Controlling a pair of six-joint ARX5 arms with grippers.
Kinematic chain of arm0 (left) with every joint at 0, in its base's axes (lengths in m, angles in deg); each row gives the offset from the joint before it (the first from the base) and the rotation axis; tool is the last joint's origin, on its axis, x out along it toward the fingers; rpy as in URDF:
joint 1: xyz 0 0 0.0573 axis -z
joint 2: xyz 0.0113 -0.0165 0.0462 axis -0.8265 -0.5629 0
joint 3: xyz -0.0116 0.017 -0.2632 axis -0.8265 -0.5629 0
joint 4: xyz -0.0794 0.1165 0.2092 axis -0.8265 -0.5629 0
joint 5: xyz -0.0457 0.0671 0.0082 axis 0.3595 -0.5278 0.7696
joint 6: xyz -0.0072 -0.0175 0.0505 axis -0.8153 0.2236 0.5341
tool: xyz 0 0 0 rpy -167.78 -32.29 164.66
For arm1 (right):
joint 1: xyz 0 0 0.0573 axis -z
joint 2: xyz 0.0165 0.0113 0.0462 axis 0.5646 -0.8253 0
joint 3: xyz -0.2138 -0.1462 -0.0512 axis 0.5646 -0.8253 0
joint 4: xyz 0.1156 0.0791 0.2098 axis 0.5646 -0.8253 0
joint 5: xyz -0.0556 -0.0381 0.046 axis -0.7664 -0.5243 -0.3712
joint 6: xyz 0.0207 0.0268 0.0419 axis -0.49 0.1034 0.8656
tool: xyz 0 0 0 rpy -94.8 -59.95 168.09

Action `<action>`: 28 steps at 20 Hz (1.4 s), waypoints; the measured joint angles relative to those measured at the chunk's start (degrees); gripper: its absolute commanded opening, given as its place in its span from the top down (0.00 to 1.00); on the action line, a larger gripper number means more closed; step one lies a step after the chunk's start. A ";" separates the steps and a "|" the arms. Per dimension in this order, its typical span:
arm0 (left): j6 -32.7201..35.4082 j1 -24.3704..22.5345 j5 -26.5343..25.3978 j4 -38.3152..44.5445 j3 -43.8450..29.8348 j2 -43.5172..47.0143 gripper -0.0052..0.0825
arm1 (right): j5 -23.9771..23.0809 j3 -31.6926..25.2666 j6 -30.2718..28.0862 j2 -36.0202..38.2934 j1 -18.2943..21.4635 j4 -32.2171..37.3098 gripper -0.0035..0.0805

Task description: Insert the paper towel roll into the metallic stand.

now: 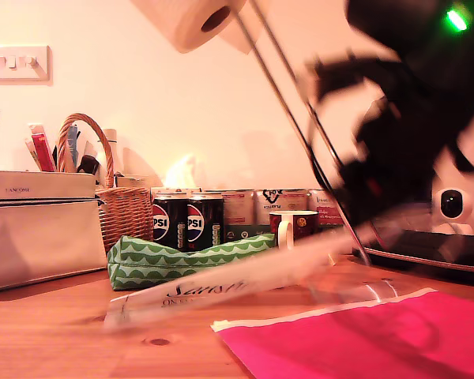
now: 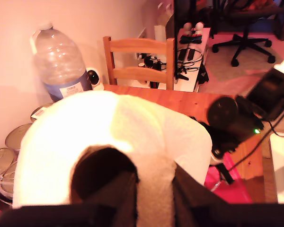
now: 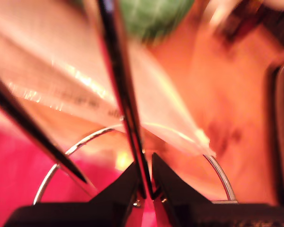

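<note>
The paper towel roll (image 1: pixel 191 20) hangs high at the exterior view's top, its hollow core facing the exterior view's right. In the first wrist view the roll (image 2: pixel 113 127) fills the picture. My first gripper (image 2: pixel 151 182) is shut on its wall, one finger inside the core and one outside. The metallic stand (image 1: pixel 296 126) is lifted and tilted, its two rods leaning up toward the roll and its top out of frame. My second gripper (image 3: pixel 144 187) is shut on one rod (image 3: pixel 120 80) just above the ring base (image 3: pixel 220 177). That arm (image 1: pixel 403 126) is blurred.
Pepsi cans (image 1: pixel 188 223), a mug (image 1: pixel 294 227), a wicker basket (image 1: pixel 118 205) and a white box (image 1: pixel 39 229) line the back. A green pouch (image 1: pixel 182 257), a printed packet (image 1: pixel 213 290) and a pink mat (image 1: pixel 379 339) lie in front. A water bottle (image 2: pixel 59 61) and chair (image 2: pixel 139 59) stand beyond.
</note>
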 measured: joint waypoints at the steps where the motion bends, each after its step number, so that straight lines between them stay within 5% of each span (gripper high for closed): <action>1: 1.05 -0.42 0.92 -1.03 0.00 0.00 0.97 | -0.24 0.42 -0.04 0.00 0.00 -1.05 0.97; 10: 4.92 -2.86 4.17 -2.84 -0.59 0.09 0.97 | -5.03 0.70 -3.02 0.00 0.00 -10.93 0.97; 20: 7.23 -4.00 5.51 0.20 -10.21 0.37 0.97 | -7.52 7.85 -3.08 0.11 0.00 -24.13 0.97; 28: 5.73 -5.46 5.53 3.32 -10.29 0.37 0.97 | -5.92 7.72 -1.46 0.11 0.00 -23.89 0.97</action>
